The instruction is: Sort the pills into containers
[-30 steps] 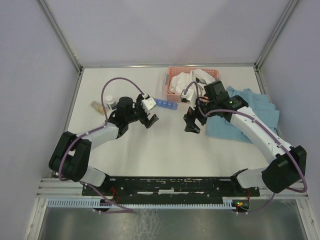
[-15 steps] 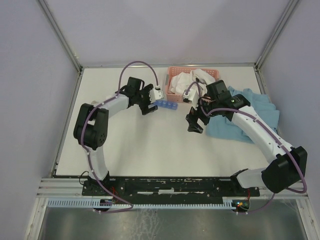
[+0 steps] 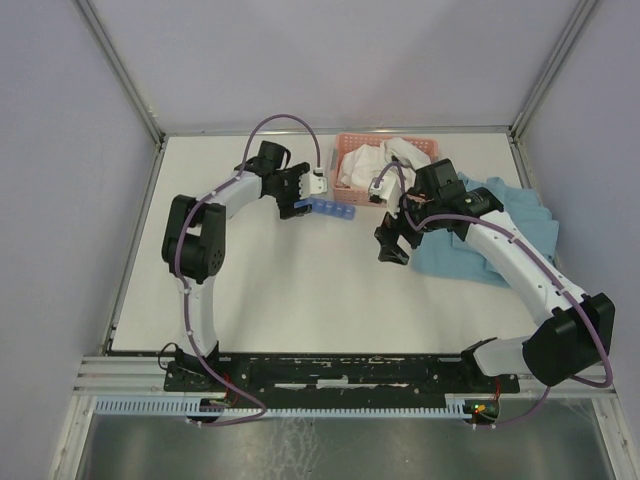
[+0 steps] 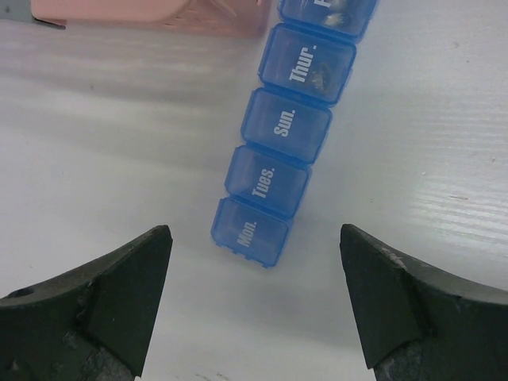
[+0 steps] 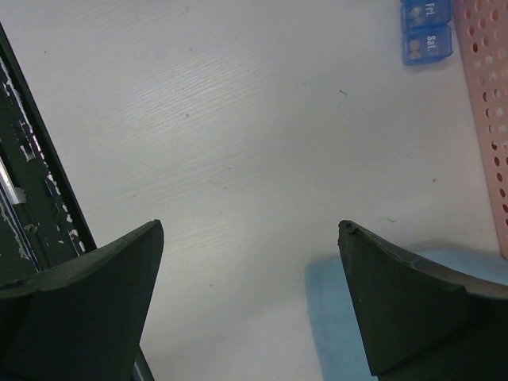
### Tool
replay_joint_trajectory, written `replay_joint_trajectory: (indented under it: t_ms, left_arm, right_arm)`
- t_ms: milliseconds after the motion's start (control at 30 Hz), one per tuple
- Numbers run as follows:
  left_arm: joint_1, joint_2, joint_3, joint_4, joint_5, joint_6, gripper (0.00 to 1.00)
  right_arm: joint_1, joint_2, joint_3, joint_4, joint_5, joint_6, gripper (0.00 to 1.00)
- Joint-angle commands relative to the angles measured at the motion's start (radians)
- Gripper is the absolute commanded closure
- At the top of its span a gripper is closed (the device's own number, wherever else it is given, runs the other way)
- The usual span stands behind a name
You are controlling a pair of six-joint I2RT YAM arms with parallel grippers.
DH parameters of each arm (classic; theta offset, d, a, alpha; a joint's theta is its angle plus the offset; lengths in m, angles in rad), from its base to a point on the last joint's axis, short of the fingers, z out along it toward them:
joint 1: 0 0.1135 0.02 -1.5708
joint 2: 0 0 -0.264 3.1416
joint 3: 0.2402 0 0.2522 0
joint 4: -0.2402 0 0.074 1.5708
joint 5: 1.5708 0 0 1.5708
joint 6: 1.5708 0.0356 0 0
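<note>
Evidently, the left gripper (image 4: 254,238) is held wide open and lined up on the Monday end of the blue pill organiser (image 4: 287,139) for grasping; the right gripper (image 5: 250,226) is spread wide, empty.

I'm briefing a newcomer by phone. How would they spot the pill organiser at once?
At the far edge of the white table stands a pink basket. By its near left corner lies the pill organiser, the only translucent blue strip of lidded, weekday-labelled compartments.
</note>
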Motion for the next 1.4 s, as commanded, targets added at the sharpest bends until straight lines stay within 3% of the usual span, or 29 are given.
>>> replay_joint_trajectory:
  t_ms: [0, 300, 533, 767, 1000, 1367]
  left_arm:
    - [0.005, 0.055, 0.104, -0.075, 0.039, 0.087, 0.08]
    - [0.002, 0.148, 0.224, -0.172, 0.085, 0.112, 0.12]
    - [-0.007, 0.202, 0.286, -0.236, 0.098, 0.120, 0.35]
    - [-0.022, 0.190, 0.271, -0.261, 0.105, 0.134, 0.45]
    - [-0.064, 0.131, 0.175, -0.250, 0.120, 0.126, 0.57]
    - [-0.221, -0.111, -0.208, 0.051, 0.090, -0.040, 0.59]
  right_arm:
    - [-0.005, -0.021, 0.037, 0.005, -0.020, -0.010, 0.00]
    - [-0.005, -0.020, 0.034, 0.005, -0.022, -0.021, 0.00]
    - [-0.004, -0.026, 0.031, 0.005, -0.030, -0.026, 0.00]
    - [-0.004, -0.036, 0.030, 0.003, -0.035, -0.027, 0.00]
    - [-0.005, -0.045, 0.028, 0.006, -0.044, -0.023, 0.00]
    - [-0.037, -0.074, 0.015, 0.026, -0.047, -0.017, 0.00]
